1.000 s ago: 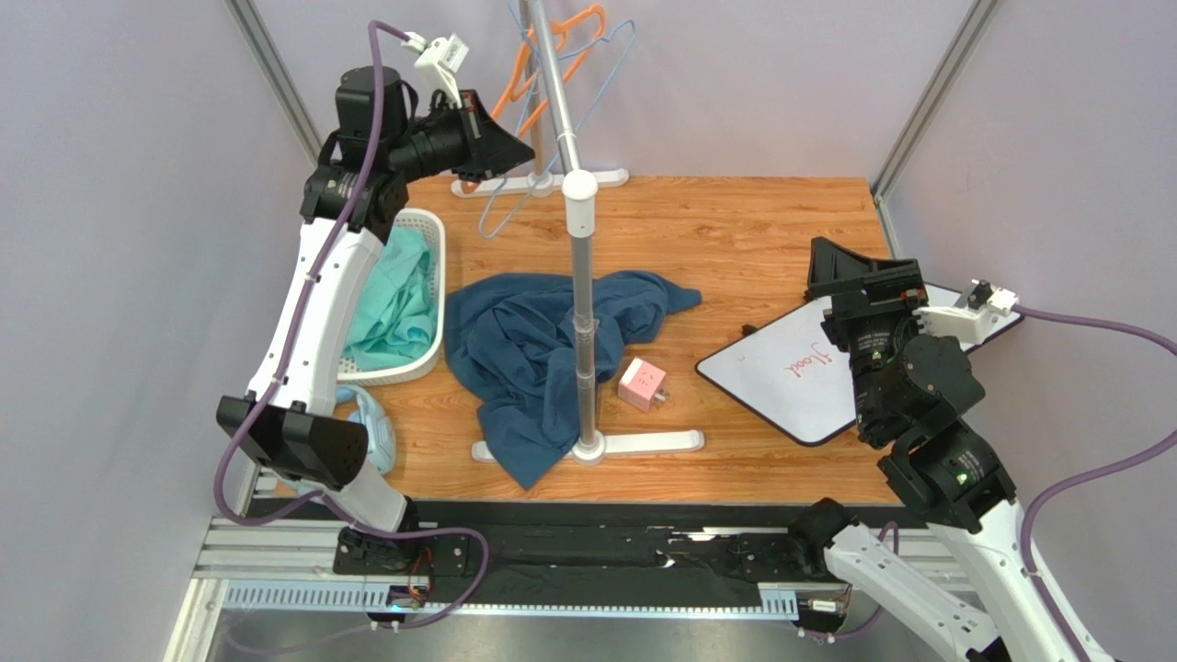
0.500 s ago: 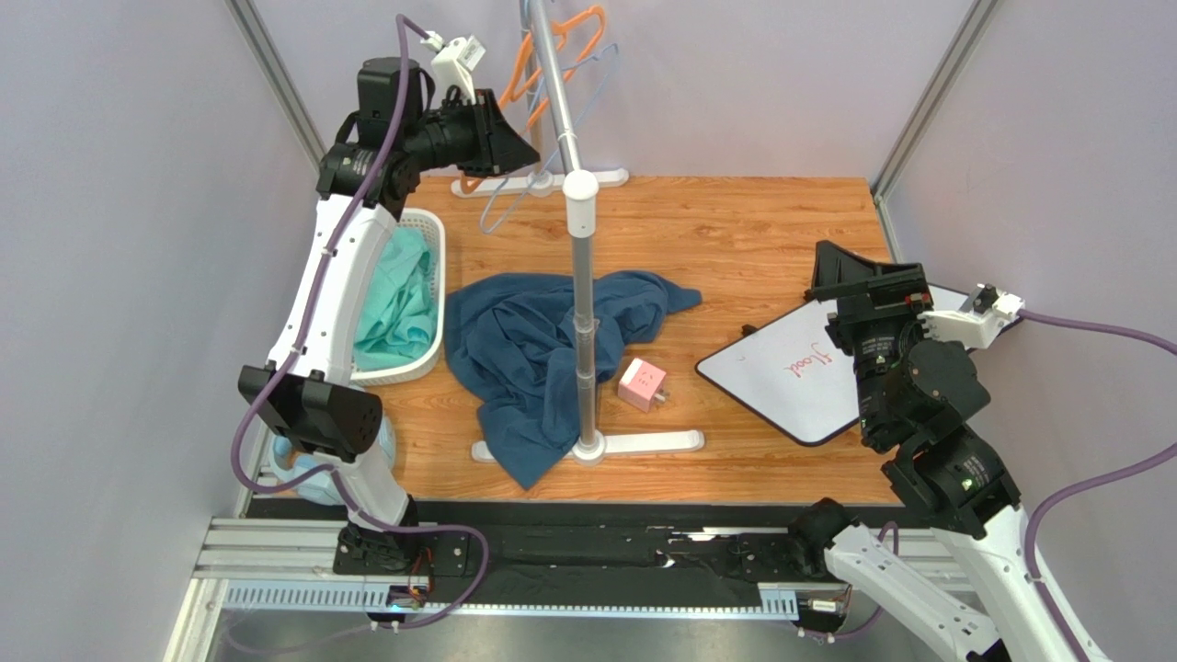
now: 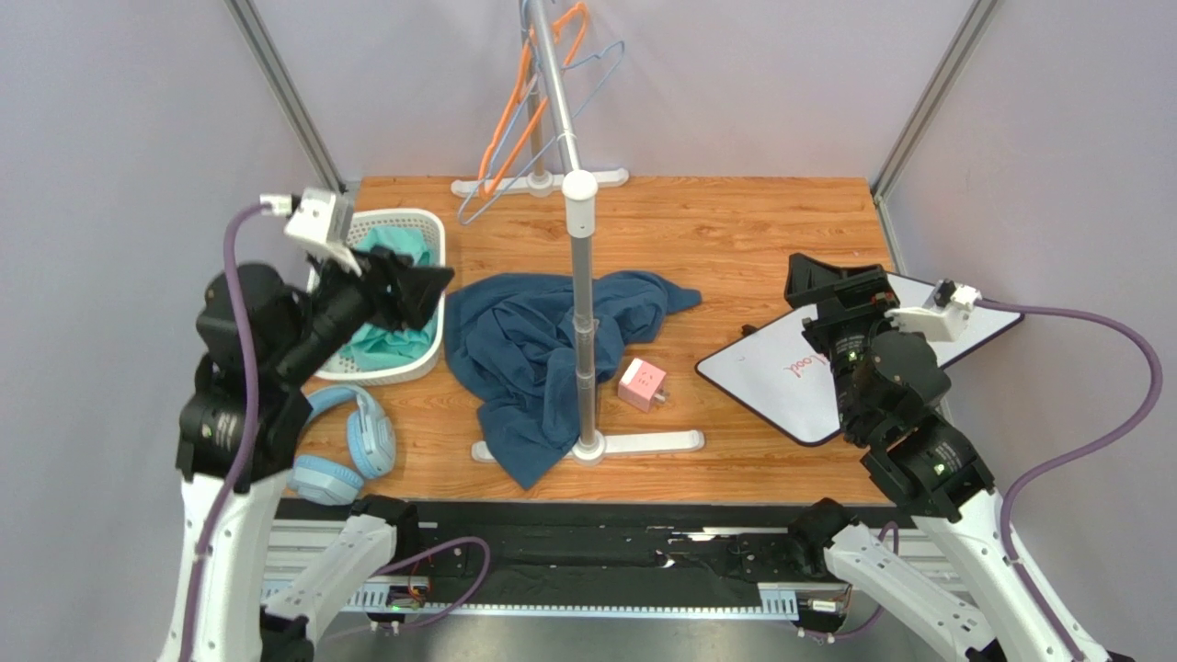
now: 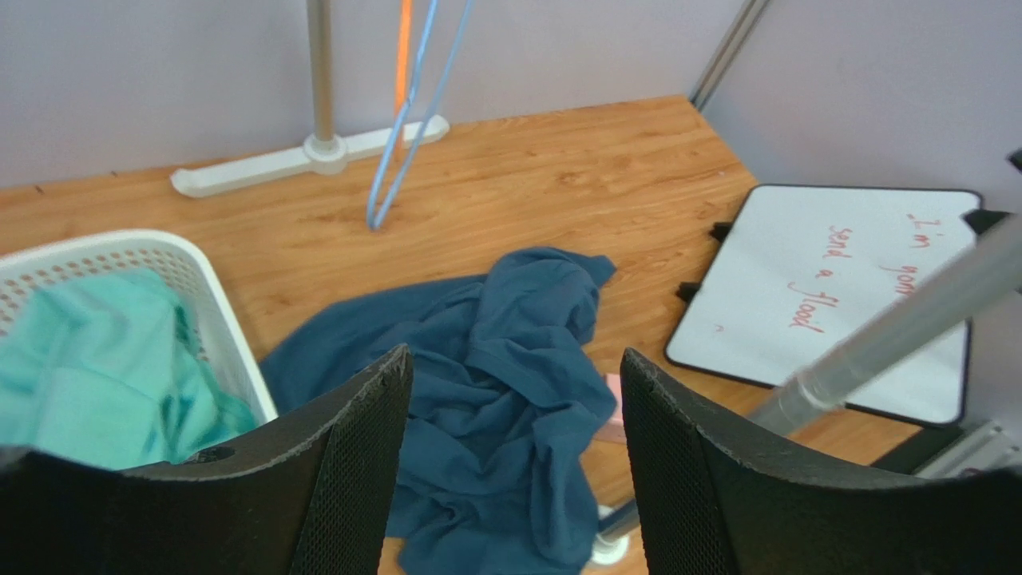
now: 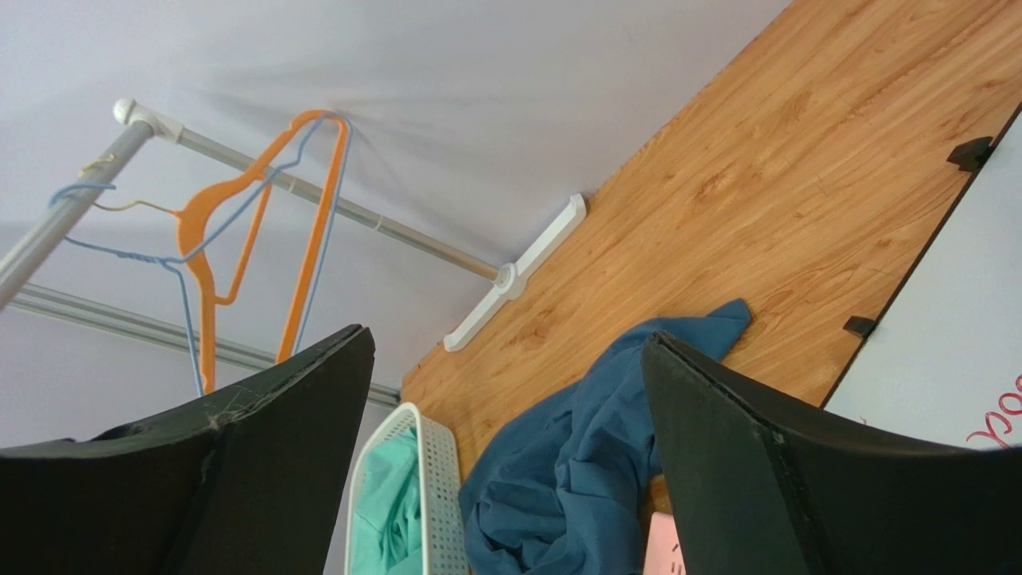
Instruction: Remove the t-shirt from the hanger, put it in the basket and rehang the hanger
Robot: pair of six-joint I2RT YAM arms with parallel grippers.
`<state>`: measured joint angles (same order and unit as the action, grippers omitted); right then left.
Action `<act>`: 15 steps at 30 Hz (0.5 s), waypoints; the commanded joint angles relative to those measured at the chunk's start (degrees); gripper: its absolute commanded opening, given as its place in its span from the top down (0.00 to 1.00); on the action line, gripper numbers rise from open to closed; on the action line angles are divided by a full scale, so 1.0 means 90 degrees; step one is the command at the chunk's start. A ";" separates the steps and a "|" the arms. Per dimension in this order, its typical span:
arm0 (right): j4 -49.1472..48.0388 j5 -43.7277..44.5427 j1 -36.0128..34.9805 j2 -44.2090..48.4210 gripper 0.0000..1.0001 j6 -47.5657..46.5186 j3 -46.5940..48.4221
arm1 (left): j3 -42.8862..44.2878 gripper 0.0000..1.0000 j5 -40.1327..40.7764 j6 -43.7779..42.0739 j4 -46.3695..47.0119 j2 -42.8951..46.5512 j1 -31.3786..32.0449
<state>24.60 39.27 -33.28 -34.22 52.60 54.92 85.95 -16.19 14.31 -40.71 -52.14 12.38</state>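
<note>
Headphones (image 3: 339, 448): light blue, on the table (image 3: 746, 228) at its near left edge.
Basket (image 3: 415, 217): white, holding a teal cloth (image 4: 96, 371).
Left pincer (image 4: 513, 359): jaws partly open, gripping nothing, raised by the basket's right rim; t-shirt (image 3: 518, 345) just right of it and lower.
T-shirt: dark blue, crumpled on the table around the rack pole (image 3: 586, 317), apart from both hangers.
Orange hanger (image 5: 190, 240), blue hanger (image 4: 378, 213): on the rail, far side.
Pink cube (image 3: 641, 384): just right of the pole.
Whiteboard (image 3: 774, 393): at the right edge.
Right pincer (image 5: 506, 342): jaws wide apart, empty, by the whiteboard; t-shirt well to its left.
</note>
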 commanded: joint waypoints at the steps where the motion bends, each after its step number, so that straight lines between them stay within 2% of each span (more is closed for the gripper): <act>1: -0.0282 -0.0300 0.0006 -0.0377 0.12 -0.0345 -0.0008 | -0.2257 0.32 -0.0367 0.0831 0.0625 0.0967 -0.0009; 5: -0.0302 -0.0612 0.0006 -0.0700 0.12 -0.0580 0.0109 | -0.3718 0.33 -0.0994 0.1485 0.1426 0.1564 -0.0018; 9: -0.0321 -0.0866 0.0006 -0.0856 0.12 -0.0707 0.0177 | -0.4569 0.34 -0.1618 0.1955 0.2052 0.1273 0.0011; 12: -0.0311 -0.0877 0.0016 -0.0817 0.12 -0.0824 0.0168 | -0.4998 0.35 -0.1417 0.2159 0.2452 0.1242 0.0429; 15: -0.0311 -0.0818 0.0006 -0.0681 0.12 -0.0922 0.0110 | -0.5545 0.29 -0.0997 0.2365 0.3193 0.1476 0.1093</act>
<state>24.12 31.79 -33.28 -42.15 46.89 54.78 38.94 -26.44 31.07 -24.10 -42.19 16.82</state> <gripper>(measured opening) 0.884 0.686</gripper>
